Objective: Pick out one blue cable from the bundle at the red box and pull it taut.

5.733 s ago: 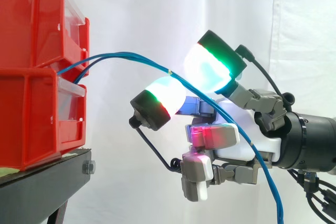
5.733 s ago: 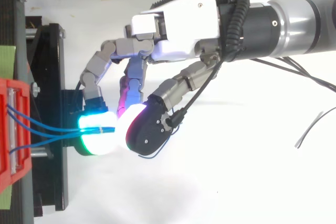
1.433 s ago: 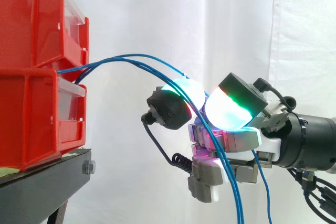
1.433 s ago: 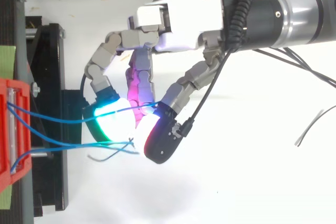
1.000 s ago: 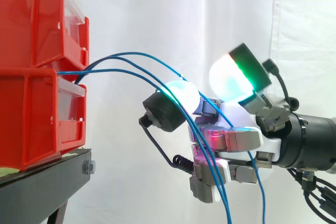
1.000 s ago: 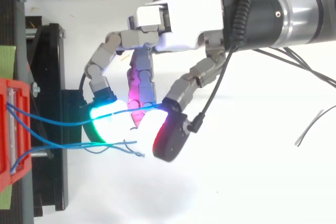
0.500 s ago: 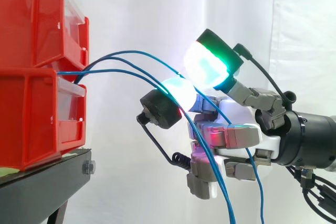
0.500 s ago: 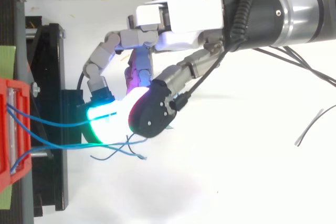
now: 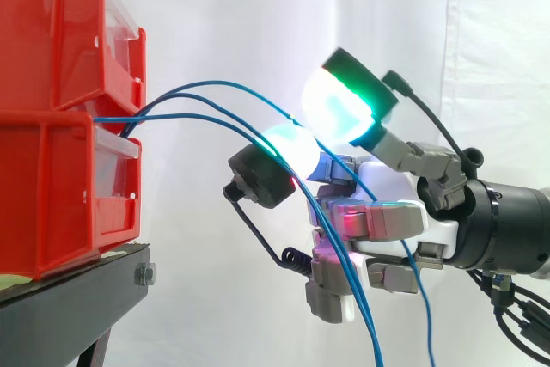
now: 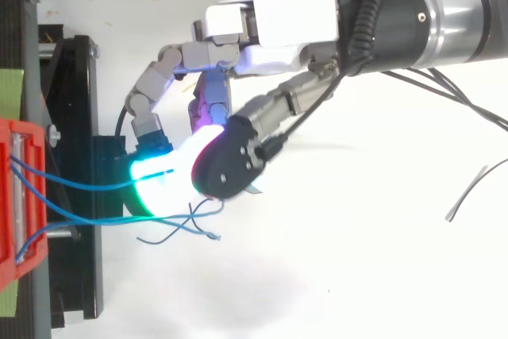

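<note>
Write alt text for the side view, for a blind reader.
A robot hand reaches from the right among blue cables that arc out of stacked red bins on a black stand, then hang down slack past it, before a white curtain.

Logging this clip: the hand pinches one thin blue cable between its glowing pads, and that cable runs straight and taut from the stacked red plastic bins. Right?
Not taut. The hand pinches one thin blue cable between its glowing pads, but that cable runs slack from the stacked red plastic bins, bowing upward in the side view.
</note>
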Controlling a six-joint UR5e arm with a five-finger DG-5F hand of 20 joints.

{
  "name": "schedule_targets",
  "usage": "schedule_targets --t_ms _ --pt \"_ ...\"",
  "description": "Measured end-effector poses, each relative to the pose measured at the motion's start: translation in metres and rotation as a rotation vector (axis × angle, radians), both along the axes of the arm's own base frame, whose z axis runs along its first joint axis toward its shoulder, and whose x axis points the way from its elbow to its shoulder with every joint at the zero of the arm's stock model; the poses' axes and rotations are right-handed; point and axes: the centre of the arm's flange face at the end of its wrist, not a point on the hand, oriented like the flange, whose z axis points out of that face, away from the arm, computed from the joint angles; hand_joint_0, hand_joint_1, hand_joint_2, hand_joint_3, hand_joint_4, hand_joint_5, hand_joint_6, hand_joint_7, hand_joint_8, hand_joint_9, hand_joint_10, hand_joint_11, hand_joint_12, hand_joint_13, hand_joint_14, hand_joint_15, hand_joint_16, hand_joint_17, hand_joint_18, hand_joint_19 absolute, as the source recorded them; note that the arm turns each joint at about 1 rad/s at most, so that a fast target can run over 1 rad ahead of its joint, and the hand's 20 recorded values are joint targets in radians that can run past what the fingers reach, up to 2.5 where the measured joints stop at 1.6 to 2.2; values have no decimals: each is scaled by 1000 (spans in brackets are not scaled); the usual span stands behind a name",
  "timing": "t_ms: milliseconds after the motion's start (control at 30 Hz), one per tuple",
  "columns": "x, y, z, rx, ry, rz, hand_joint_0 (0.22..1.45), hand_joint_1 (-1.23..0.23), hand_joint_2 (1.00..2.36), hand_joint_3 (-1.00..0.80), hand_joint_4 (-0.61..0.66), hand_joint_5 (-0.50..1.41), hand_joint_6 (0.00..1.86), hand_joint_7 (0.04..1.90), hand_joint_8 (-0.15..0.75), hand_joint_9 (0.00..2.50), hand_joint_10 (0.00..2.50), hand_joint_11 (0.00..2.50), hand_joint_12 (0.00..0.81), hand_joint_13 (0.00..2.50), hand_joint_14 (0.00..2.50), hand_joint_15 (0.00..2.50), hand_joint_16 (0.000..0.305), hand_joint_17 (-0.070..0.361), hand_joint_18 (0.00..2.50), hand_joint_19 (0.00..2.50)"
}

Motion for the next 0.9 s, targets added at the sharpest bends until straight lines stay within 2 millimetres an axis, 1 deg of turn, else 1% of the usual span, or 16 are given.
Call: schedule_targets --t_ms 67,100,167,233,267,300,367,400,567,900 --pt "0 0 0 0 0 0 559 -338 1000 -500 -18 -65 836 879 290 1447 34 861 351 1140 23 600 47 106 943 684" --pt "0 0 0 0 -1 0 570 -379 1000 -493 -5 -64 839 888 293 1449 33 867 352 1138 22 599 47 106 933 689" --pt "0 0 1 0 -1 0 583 -476 1007 -412 12 -65 845 921 298 1447 34 881 351 1135 22 601 47 105 929 688" --pt "1 0 1 0 -2 1 579 -523 1012 -342 1 -66 849 936 301 1448 33 880 353 1136 22 598 47 105 930 687" --pt "1 0 1 0 -2 0 579 -534 1012 -337 1 -66 850 933 307 1447 34 884 352 1137 24 601 47 106 930 688" --pt "0 0 1 0 -2 0 577 -568 1014 -293 -3 -65 852 933 308 1452 33 885 363 1150 23 595 49 110 951 675" --pt "1 0 1 0 -2 0 578 -607 1015 -258 -1 -63 853 938 322 1463 33 884 370 1164 22 578 51 115 979 658" --pt "1 0 1 0 -2 0 576 -627 1015 -233 0 -63 865 908 323 1467 32 874 378 1173 22 578 53 118 1000 634" --pt "1 0 1 0 -3 0 581 -679 1012 -187 -30 -57 889 858 339 1488 32 881 386 1201 20 567 55 125 1054 605" --pt "0 -1 1 0 -2 -1 594 -723 1011 -161 -30 -58 899 892 348 1475 31 890 387 1194 22 569 55 124 1055 589"
